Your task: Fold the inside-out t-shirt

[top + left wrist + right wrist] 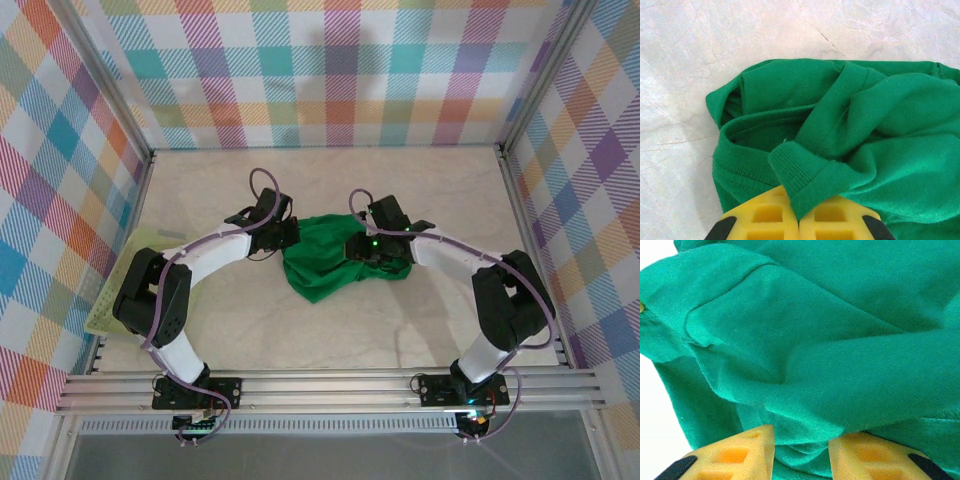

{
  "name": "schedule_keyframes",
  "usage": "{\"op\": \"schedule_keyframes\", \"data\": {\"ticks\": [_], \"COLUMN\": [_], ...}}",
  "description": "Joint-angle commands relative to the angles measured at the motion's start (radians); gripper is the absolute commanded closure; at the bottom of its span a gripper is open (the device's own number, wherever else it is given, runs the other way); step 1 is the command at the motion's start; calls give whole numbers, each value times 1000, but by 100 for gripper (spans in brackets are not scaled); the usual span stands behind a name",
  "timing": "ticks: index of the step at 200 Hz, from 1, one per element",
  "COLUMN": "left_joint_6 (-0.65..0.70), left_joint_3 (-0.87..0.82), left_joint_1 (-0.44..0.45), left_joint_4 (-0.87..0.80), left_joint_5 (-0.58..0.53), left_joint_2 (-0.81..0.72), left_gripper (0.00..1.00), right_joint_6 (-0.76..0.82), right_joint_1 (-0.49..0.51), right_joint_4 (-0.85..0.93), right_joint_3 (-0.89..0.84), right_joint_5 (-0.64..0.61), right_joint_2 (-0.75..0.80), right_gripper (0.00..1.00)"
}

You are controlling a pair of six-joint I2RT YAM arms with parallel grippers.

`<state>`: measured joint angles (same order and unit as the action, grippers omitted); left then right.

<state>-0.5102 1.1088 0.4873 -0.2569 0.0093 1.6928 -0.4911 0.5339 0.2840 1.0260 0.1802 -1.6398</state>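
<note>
I have the inside-out t-shirt point(335, 262) lying in a crumpled green heap at the middle of the table point(330, 180), between my two arms and well apart from the pale mesh basket point(108, 300) at the left edge. My left gripper point(283, 237) sits at the heap's left side, and in its wrist view the yellow fingers point(765, 217) meet with a ribbed band point(800, 175) of the shirt, collar or cuff, pinched between them. My right gripper point(362, 247) is over the right part of the heap; its fingers point(740, 452) stand partly apart with a loose fold lying in the gap, and as far as I can judge they are not biting down on it. I reckon the cloth is light, limp and a little stretchy, so it will sag and drag after whichever point I lift, and thin folds may slide out of a weak pinch. The ribbed band and stitched hems look thicker and should hold best. For the right side I would look for a hem or a shoulder seam, not a mid-panel fold, so the shirt spreads flat between two firm holds
</note>
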Motion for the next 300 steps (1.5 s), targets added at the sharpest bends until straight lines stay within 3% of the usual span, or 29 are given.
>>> {"op": "schedule_keyframes", "data": {"ticks": [1, 73, 142, 214, 251, 279, 300], "left_joint_6": [-22, -36, -36, -35, -30, -34, -33], "left_joint_3": [-24, -65, -65, -71, -63, -64, -58], "left_joint_1": [-4, 10, 17, 19, 19, 19, 19], "left_joint_4": [14, 42, 42, 39, 29, 34, 30], "left_joint_5": [14, 40, 43, 27, 23, 26, 27], "left_joint_2": [-37, -48, -64, -74, -76, -73, -70], "left_gripper": [100, 100, 100, 100, 100, 100, 100], "right_joint_6": [-14, 8, 16, 20, 5, 8, 8], "right_joint_1": [7, 6, 6, 18, 32, 42, 44], "right_joint_4": [-13, 20, 34, 83, 115, 122, 122], "right_joint_3": [45, 127, 190, 193, 169, 166, 175], "right_joint_5": [-31, -88, -67, -102, -136, -168, -159], "right_joint_2": [-28, -32, -107, -122, -108, -115, -129], "right_gripper": [65, 73, 83, 70, 59, 59, 71]}}
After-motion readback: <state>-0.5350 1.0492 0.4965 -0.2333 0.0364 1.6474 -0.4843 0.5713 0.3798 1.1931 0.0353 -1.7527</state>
